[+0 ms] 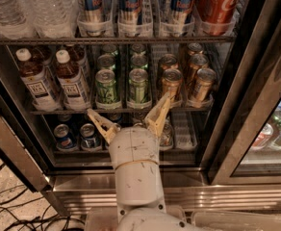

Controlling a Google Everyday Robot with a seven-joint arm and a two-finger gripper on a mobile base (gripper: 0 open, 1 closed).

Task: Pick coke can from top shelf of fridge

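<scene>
The coke can [216, 3] is red with white script and stands at the right end of the top shelf [111, 40] in a clear lane tray; its top is cut off by the frame edge. The fridge [256, 105] stands open in front of me with its wire racks showing. My gripper [128, 109] is low in the middle, in front of the bottom rack, far below and left of the coke can. Its two tan fingers [157, 113] are spread wide and hold nothing.
Slim blue-and-silver cans [131, 4] and water bottles [30, 6] fill the rest of the top shelf. Green cans [107, 85], gold cans [172, 83] and tea bottles [70, 81] stand on the middle rack. Cans [63, 136] lie on the bottom rack. A glass door [270, 129] is at right, cables [6, 206] on the floor left.
</scene>
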